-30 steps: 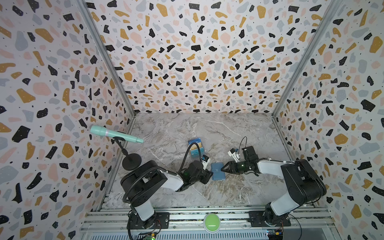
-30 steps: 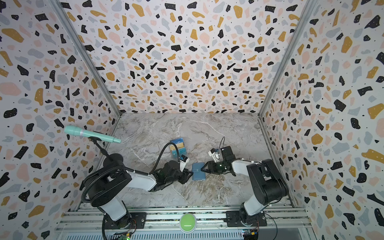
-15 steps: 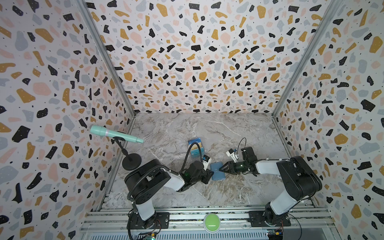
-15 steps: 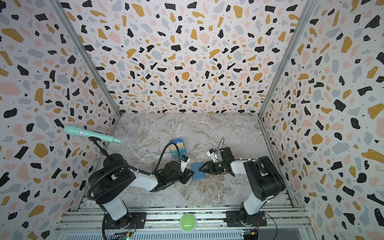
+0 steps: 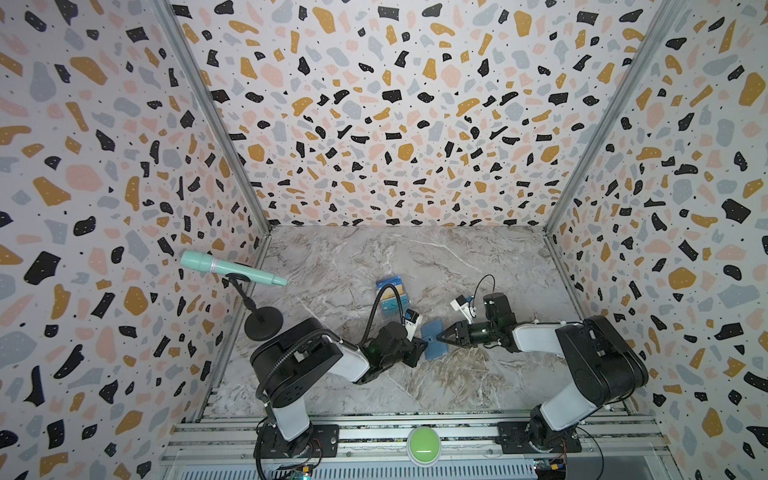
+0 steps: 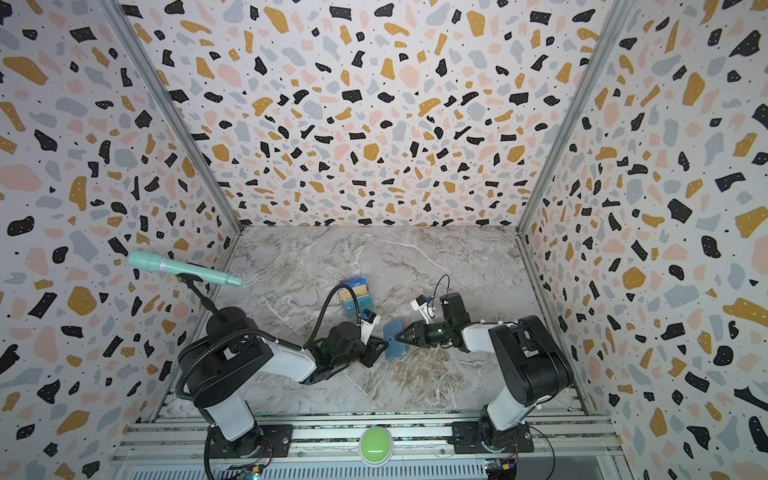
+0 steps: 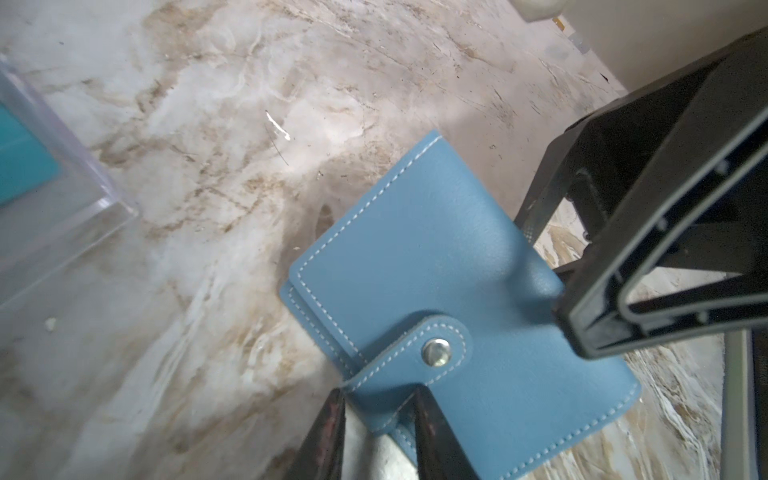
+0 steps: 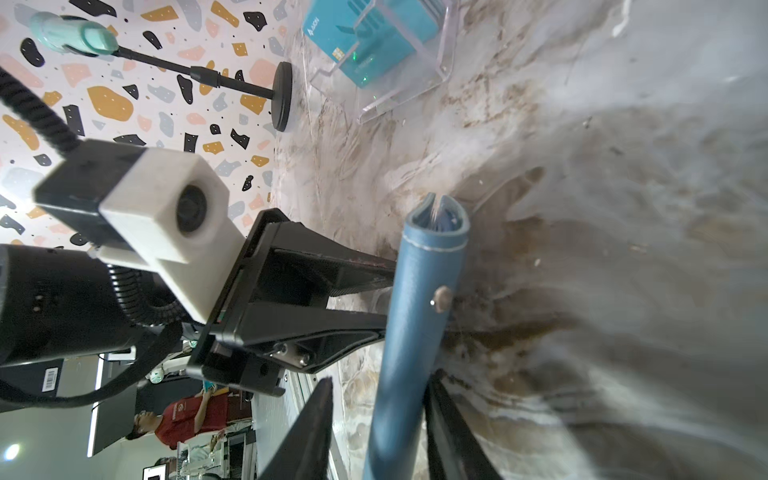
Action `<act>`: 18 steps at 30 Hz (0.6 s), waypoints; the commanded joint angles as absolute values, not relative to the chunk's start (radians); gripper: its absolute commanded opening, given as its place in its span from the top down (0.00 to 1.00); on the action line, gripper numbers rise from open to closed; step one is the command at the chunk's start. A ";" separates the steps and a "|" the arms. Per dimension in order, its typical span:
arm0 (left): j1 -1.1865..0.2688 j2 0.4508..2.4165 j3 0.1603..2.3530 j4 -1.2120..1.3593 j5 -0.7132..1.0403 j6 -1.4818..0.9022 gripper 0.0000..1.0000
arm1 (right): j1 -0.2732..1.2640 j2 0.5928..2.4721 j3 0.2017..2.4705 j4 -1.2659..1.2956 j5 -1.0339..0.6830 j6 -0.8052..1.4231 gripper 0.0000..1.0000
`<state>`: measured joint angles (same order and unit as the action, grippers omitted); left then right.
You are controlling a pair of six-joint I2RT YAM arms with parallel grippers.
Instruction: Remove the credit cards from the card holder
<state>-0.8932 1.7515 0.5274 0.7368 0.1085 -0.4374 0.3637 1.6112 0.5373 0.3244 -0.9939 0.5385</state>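
The card holder (image 5: 434, 345) (image 6: 395, 344) is a blue stitched wallet, closed, with its snap tab (image 7: 436, 353) fastened. My left gripper (image 5: 423, 347) (image 7: 380, 405) is shut across the tab's fold at one edge. My right gripper (image 5: 444, 337) (image 8: 380, 378) straddles the opposite edge. One of its fingers (image 8: 440, 411) touches the cover, while a gap separates the other from it. The wallet's open end (image 8: 440, 220) shows only sleeve edges, so any credit cards inside are hidden. Teal and tan credit cards (image 5: 390, 293) (image 8: 365, 45) stand in a clear stand behind.
The clear acrylic stand (image 6: 354, 296) sits just behind the left wrist. A mint microphone (image 5: 232, 270) on a black round-based stand (image 5: 264, 322) is at the left wall. A green button (image 5: 423, 442) sits on the front rail. Patterned walls enclose the marble floor (image 5: 415, 386).
Both grippers have narrowed onto the card holder. The right gripper has slid a little left over its edge, and the left arm has barely moved.
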 commanded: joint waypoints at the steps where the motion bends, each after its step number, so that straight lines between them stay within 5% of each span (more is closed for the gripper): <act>1: -0.902 1.758 0.508 0.788 0.098 -0.451 0.70 | 0.398 1.631 0.548 0.343 -0.987 0.549 0.68; 18: -0.902 1.692 0.556 0.703 0.062 -0.447 0.70 | 0.360 1.461 0.553 0.238 -0.923 0.510 0.88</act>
